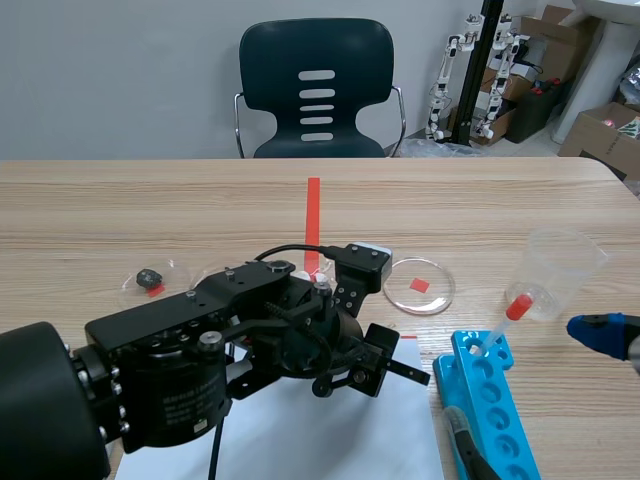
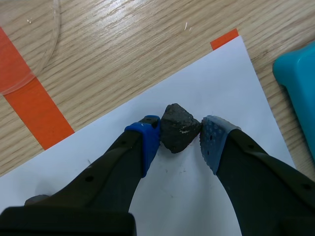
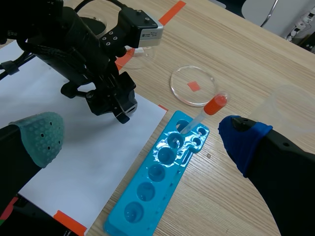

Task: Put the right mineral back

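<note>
A dark angular mineral [image 2: 178, 124] lies on the white paper [image 2: 226, 78]. My left gripper [image 2: 179, 137] is shut on it, one blue pad pressed against each side. In the scene view the left arm's gripper [image 1: 378, 368] points down at the paper [image 1: 330, 430] and hides the stone. An empty petri dish [image 1: 419, 285] with a red square under it sits ahead on the table. Another dish [image 1: 152, 283] at the left holds a small dark mineral. My right gripper [image 3: 142, 135] hangs open above the blue rack [image 3: 162, 167], holding nothing.
The blue rack [image 1: 492, 400] lies right of the paper, and a red-capped dropper [image 1: 507, 318] leans in it. A clear plastic cup [image 1: 565, 268] stands behind the rack. More clear dishes sit partly hidden behind the left arm [image 1: 200, 350]. A black chair [image 1: 317, 90] stands past the table.
</note>
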You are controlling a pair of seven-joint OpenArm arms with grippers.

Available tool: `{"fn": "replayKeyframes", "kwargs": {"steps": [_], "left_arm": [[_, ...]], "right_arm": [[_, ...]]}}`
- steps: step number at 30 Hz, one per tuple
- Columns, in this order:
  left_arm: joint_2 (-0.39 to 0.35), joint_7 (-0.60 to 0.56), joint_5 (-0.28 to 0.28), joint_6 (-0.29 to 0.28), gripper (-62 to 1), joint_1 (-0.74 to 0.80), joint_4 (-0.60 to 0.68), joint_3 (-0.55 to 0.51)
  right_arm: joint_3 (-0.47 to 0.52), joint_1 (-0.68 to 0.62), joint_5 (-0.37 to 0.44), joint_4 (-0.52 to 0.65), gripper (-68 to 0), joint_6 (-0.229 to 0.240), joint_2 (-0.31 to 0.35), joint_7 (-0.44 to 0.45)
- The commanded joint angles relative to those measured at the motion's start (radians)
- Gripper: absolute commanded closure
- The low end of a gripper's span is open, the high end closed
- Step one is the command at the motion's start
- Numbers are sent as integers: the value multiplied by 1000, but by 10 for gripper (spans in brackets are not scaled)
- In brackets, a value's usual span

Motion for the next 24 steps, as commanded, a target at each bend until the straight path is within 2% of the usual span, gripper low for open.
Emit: {"fn": "replayKeyframes", "kwargs": {"steps": [1, 9, 13, 20, 24], "left_arm": [[17, 0, -2, 3, -145, -13, 6, -4], [20, 16, 9, 6, -149, -17, 0, -4], [20, 14, 16, 6, -223, -17, 0, -4], [20, -12, 24, 6, -230, -16, 1, -4], [19, -12, 42, 6, -287, -16, 3, -4]], "right_arm": [[3, -2, 10, 2, -679, -4, 8, 15], [3, -2, 10, 2, -679, -4, 8, 15], [3, -2, 10, 2, -679, -4, 8, 15], [3, -2, 10, 2, -679, -4, 8, 15], [3, -2, 10, 2, -679, -4, 8, 15]]}}
